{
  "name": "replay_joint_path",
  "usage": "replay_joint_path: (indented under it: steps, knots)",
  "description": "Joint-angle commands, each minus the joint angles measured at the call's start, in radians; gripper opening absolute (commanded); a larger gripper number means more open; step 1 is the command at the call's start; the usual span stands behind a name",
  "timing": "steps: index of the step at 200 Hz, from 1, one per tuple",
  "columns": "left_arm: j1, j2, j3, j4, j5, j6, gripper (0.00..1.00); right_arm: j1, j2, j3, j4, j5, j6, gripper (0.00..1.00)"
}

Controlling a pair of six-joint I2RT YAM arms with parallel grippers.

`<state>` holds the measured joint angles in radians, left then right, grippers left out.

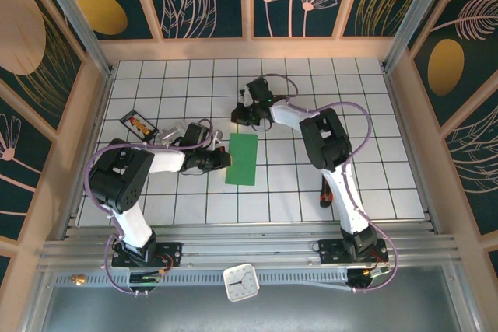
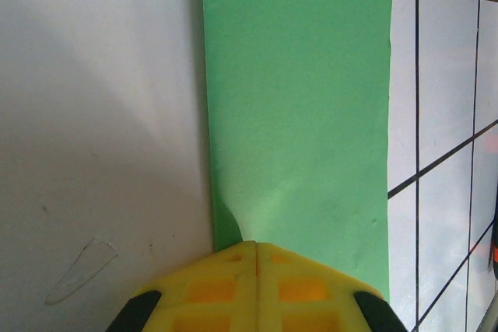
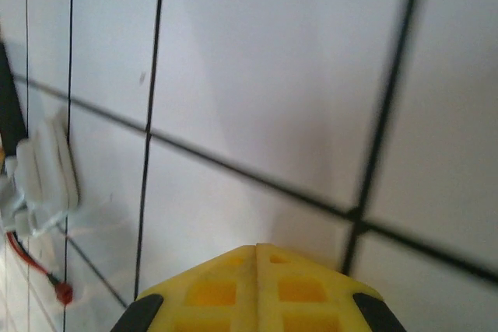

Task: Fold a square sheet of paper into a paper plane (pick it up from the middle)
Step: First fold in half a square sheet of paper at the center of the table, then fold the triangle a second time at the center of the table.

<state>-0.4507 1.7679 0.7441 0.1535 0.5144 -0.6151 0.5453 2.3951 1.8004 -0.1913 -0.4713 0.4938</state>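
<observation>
Both left gripper [image 2: 257, 245] and right gripper [image 3: 257, 247] pressed together; green paper [image 2: 299, 99] flat, narrow rectangle

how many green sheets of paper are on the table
1. The green sheet lies flat near the middle of the table, a narrow rectangle, with the left gripper at its left edge. Another could be hidden under the arms.

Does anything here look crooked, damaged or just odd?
Only one small thing: where the shut left gripper meets the green sheet of paper, the paper's edge buckles up into a little curl. Otherwise it lies flat, with nothing torn or spilled.
</observation>
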Motion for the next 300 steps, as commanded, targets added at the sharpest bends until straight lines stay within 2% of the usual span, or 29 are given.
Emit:
replay_joint_path:
  steps: [1, 22, 39, 62, 84, 113, 129, 144, 172, 235, 275, 300]
  knots:
    - [-0.003, 0.016, -0.016, -0.089, -0.052, -0.038, 0.02, -0.052, -0.080, 0.004, -0.017, 0.045, -0.063, 0.00]
    - [-0.002, -0.021, 0.007, -0.016, -0.020, -0.109, 0.16, -0.055, -0.226, -0.127, 0.013, 0.084, -0.114, 0.00]
    - [-0.003, -0.048, 0.027, 0.044, 0.000, -0.171, 0.25, -0.046, -0.352, -0.266, 0.023, 0.130, -0.137, 0.05]
    - [-0.003, -0.102, 0.029, 0.097, 0.021, -0.229, 0.33, -0.016, -0.517, -0.478, 0.015, 0.187, -0.149, 0.14]
    - [-0.003, -0.156, -0.002, 0.067, 0.018, -0.222, 0.36, 0.033, -0.657, -0.667, 0.007, 0.210, -0.122, 0.24]
    - [-0.003, -0.198, -0.077, -0.008, 0.012, -0.176, 0.31, 0.141, -0.764, -0.818, 0.032, 0.187, -0.041, 0.38]
    - [-0.003, -0.199, -0.096, -0.046, -0.017, -0.137, 0.23, 0.191, -0.772, -0.843, 0.104, 0.170, 0.006, 0.40]
    - [-0.003, -0.175, -0.104, -0.048, -0.017, -0.126, 0.15, 0.198, -0.741, -0.850, 0.186, 0.144, 0.047, 0.42]
    - [-0.002, -0.148, -0.127, -0.027, 0.013, -0.136, 0.06, 0.190, -0.660, -0.809, 0.187, 0.170, 0.036, 0.42]
    - [-0.026, -0.178, -0.206, 0.019, 0.078, -0.182, 0.05, 0.122, -0.588, -0.790, 0.179, 0.137, -0.002, 0.42]
    - [-0.078, -0.195, -0.229, 0.049, 0.116, -0.219, 0.08, 0.077, -0.603, -0.790, 0.158, 0.119, -0.030, 0.41]
    - [-0.083, -0.227, -0.212, 0.042, 0.108, -0.226, 0.14, 0.065, -0.645, -0.809, 0.125, 0.120, -0.045, 0.41]
